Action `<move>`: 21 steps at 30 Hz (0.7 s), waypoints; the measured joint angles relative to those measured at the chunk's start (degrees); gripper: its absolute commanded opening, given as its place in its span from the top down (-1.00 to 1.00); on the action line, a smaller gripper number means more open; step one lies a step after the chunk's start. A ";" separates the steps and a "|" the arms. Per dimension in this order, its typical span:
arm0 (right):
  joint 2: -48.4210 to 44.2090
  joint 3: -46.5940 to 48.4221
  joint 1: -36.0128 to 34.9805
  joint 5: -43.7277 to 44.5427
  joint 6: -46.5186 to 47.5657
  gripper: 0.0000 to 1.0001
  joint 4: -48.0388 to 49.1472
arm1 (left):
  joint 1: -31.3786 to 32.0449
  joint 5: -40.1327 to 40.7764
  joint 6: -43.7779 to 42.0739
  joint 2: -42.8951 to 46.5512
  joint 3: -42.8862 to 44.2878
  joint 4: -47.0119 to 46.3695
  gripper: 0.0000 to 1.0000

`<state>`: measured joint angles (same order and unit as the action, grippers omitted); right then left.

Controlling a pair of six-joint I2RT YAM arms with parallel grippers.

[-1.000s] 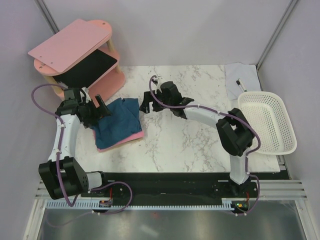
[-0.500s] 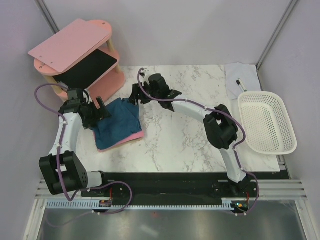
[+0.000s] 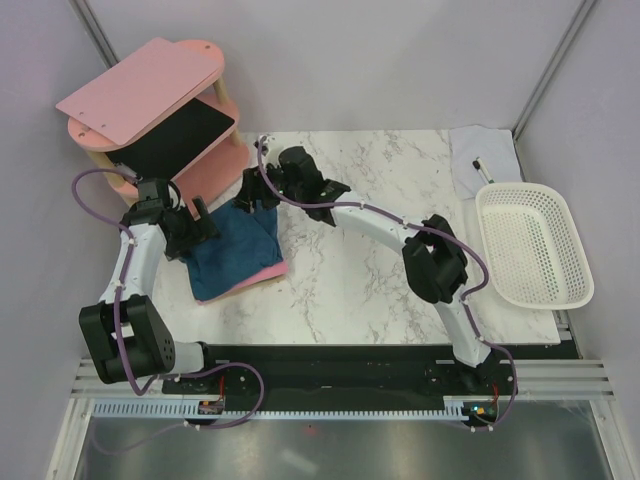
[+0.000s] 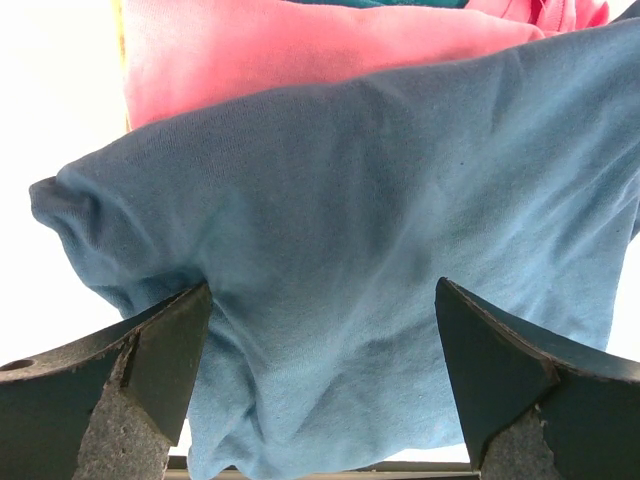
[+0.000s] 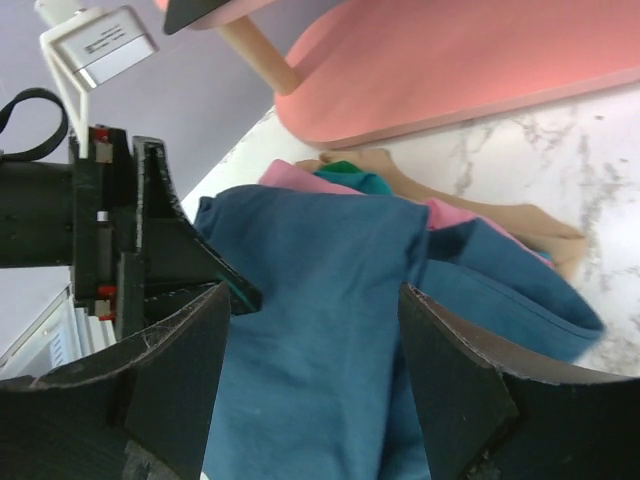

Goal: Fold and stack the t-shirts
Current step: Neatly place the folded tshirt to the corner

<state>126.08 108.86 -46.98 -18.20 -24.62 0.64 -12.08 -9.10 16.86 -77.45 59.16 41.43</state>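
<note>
Top external view: the crumpled teal-blue cloth t-shirt [image 3: 237, 248] lies atop the pink cloth t-shirt [image 3: 268, 271], on the left of the marble table [image 3: 370, 285]. The left gripper [image 3: 200, 222] gapes wide at its left edge. The right gripper [image 3: 252, 190], jaws apart, is at its far edge.

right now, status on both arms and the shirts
Left fingers open at the teal shirt, left side. Right fingers open over its far edge. It lies rumpled atop the pink shirt. Pink shelf close behind.
</note>
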 measured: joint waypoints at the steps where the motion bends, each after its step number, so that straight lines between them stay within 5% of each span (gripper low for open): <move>1: 0.57 0.85 -0.44 -0.15 -0.02 -0.50 0.00 | 0.00 0.00 -0.02 0.00 0.00 -0.02 -0.99; 21: 8.55 5.42 -1.95 -0.79 -0.15 -0.39 -2.80 | 0.00 -0.02 -0.02 10.19 3.15 0.20 -0.99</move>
<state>134.63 114.28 -48.93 -18.98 -24.77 -2.15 -12.08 -9.13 16.84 -67.26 62.30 41.63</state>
